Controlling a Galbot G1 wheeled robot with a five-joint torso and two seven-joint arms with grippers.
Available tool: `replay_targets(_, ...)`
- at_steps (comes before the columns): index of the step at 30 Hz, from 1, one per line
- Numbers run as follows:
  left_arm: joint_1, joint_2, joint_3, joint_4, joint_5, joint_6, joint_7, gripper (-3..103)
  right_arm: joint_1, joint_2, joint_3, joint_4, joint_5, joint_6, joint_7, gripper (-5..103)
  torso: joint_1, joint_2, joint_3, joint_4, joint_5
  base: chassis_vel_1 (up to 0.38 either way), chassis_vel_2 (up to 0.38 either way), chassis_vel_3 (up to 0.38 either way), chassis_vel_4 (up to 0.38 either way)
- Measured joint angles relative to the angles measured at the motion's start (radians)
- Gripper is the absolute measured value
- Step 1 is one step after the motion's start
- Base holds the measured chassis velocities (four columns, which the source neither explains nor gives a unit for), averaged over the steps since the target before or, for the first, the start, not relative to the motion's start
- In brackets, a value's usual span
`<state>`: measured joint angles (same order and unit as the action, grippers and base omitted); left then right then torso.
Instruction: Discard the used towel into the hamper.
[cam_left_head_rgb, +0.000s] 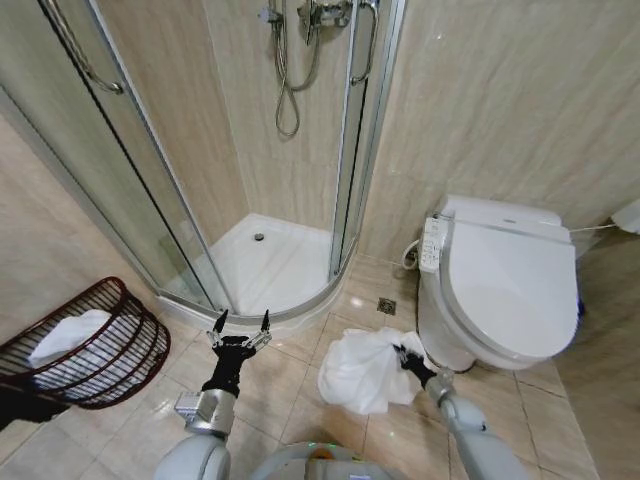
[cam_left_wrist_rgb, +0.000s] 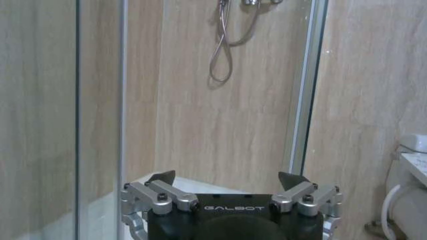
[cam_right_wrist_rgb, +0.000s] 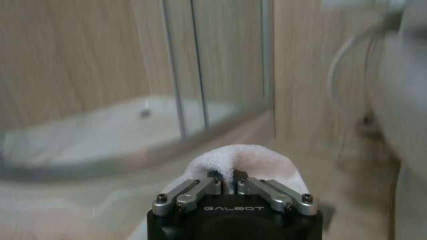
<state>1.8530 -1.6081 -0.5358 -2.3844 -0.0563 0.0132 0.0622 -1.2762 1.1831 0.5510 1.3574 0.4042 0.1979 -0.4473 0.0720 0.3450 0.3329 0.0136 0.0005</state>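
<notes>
A white towel hangs bunched above the floor tiles beside the toilet, and my right gripper is shut on a fold of it. In the right wrist view the towel bulges out between the closed fingers. My left gripper is raised in front of the shower tray, open, nothing between its fingertips. The hamper, a dark red-brown ribbed basket, stands at the far left on the floor with a white cloth lying inside.
A curved glass shower enclosure with a white tray rises ahead. The white toilet stands at the right, a floor drain before it. Open floor tiles lie between the towel and the hamper.
</notes>
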Motion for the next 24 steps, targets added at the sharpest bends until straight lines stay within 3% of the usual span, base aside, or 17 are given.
replay_targets(12, 0.000, 0.000, 0.000, 0.000, 0.000, 0.000, 0.000, 100, -0.135, -0.020, 0.088, 0.388, 0.090, -0.024, 0.115, 8, 0.000, 0.000, 0.000, 0.0000, -0.0003, 0.000, 0.000, 0.000, 0.000)
replay_targets(18, 0.000, 0.000, 0.000, 0.000, 0.000, 0.000, 0.000, 100, -0.162, -0.031, 0.199, 0.676, 0.149, -0.060, 0.243, 8, 0.000, 0.000, 0.000, -0.0001, -0.0009, 0.000, 0.000, 0.000, 0.000)
replay_targets(24, 0.000, 0.000, 0.000, 0.000, 0.000, 0.000, 0.000, 100, -0.095, -0.069, 0.281, 0.937, 0.222, -0.165, 0.415, 8, 0.000, 0.000, 0.000, 0.0000, -0.0005, 0.000, 0.000, 0.000, 0.000)
